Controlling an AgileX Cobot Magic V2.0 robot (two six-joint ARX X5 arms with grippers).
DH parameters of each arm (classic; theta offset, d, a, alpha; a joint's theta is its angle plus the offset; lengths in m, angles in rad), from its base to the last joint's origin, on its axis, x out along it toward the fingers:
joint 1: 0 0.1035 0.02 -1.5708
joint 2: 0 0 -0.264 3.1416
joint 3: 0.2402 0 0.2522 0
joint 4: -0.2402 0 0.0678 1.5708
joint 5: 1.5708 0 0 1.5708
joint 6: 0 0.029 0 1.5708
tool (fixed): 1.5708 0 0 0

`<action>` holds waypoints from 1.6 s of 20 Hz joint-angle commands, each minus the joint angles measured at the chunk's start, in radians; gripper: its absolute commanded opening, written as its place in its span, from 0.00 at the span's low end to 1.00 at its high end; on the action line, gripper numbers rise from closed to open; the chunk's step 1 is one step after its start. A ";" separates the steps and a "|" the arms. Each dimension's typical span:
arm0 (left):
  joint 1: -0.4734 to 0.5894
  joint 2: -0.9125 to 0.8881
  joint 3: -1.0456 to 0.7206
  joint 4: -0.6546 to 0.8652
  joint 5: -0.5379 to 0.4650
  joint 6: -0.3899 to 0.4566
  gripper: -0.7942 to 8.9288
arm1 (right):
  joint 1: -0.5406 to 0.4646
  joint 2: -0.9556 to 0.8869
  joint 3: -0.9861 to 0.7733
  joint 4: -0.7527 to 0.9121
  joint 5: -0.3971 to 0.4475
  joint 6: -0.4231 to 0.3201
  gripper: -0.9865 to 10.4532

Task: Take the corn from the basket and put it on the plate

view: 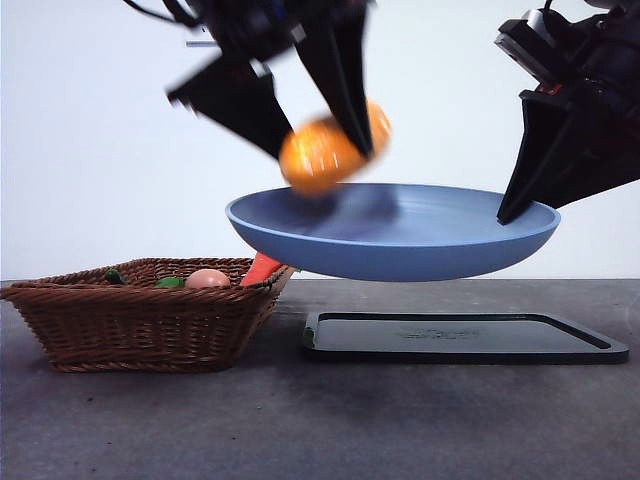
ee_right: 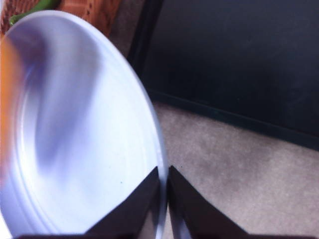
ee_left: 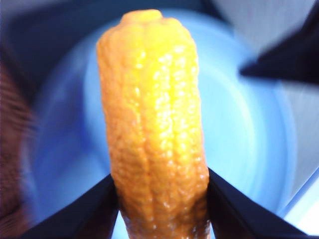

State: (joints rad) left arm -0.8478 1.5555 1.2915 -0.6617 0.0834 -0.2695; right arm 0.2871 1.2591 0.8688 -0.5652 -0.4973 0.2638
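I have the left pincer (view: 325, 150) clamped on the small yellow-orange toy corn cob (view: 333, 148), its two black jaws pressing the cob's sides; in the left wrist view the corn (ee_left: 154, 129) stands lengthwise between the jaws with the blue dish blurred behind it. The cob hangs just above the left part of the large round blue plate (view: 400, 250), and I cannot tell whether it touches the plate's surface.

The plate itself is off the worktop (view: 320, 420), held level in the air by my right pincer (view: 510, 212), which pinches its right rim; in the right wrist view the jaws (ee_right: 163, 199) are closed on the thin edge of the plate (ee_right: 75, 149).

Below the plate, on the right, lies a flat black rectangular tray (view: 465, 338). At the left sits the wide, shallow brown wicker basket (view: 140, 325), its right rim reaching under the plate's left edge. Inside it I see a pinkish egg-shaped item (view: 207, 279), a red-orange carrot (view: 262, 269) leaning at the right rim, and some green pieces (view: 168, 283).
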 commanded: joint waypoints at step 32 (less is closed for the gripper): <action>-0.067 0.116 0.324 -0.242 -0.089 0.154 0.43 | -0.009 0.092 0.023 0.016 -0.026 0.025 0.09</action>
State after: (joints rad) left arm -0.9066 1.6543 1.5917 -0.9062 -0.0010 -0.1375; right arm 0.2752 1.3380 0.8688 -0.5591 -0.5140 0.2756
